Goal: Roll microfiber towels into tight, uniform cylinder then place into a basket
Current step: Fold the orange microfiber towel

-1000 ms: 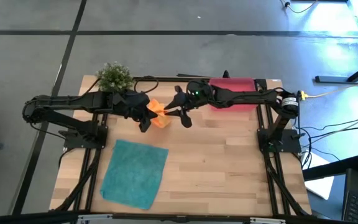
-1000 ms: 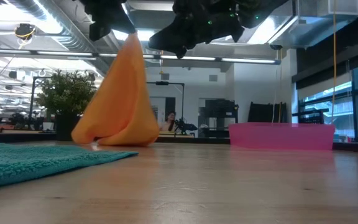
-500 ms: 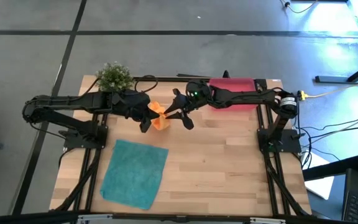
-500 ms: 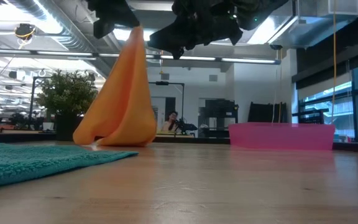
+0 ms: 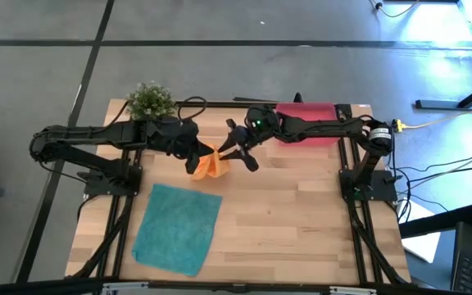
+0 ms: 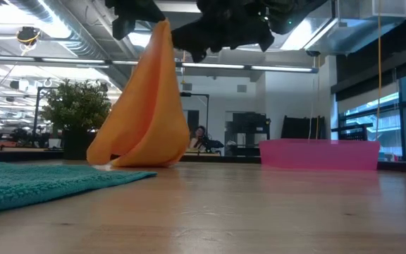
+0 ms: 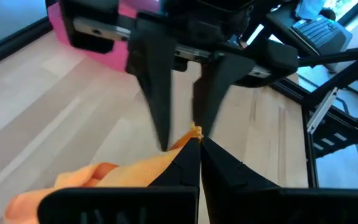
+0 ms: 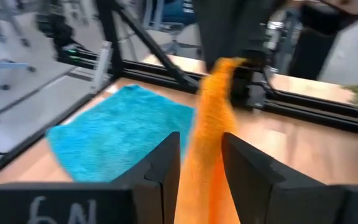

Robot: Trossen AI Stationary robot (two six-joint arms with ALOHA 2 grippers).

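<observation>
Left gripper [image 7: 194, 140] is pinched shut on a corner of the orange towel [image 6: 146, 106], holding it up off the table [image 5: 301, 221] so it hangs in a loose cone, lower edge resting on the wood near the back, just beside the left arm's wrist in the high view. Right gripper [image 8: 199, 155] sits close in front of it, jaws partly apart with the hanging cloth running between them; I can't tell if the pads actually bite the fabric or only straddle it. Teal towel [image 5: 177, 228] lies flat at the front left, not rolled. Pink basket [image 5: 306, 112] is at the back right corner under the right arm, nothing visibly in it. Small plant [image 5: 151, 100] stands at the back left. Nothing is rolled yet, so the task looks early. Risks as I judge them: the hold is on one thin corner, so a tug from the other arm could pull it free and drop the towel in a heap; the two grippers are nearly touching and could clash; and a bunched, hanging cloth will likely roll crooked unless it is spread flat first.
</observation>
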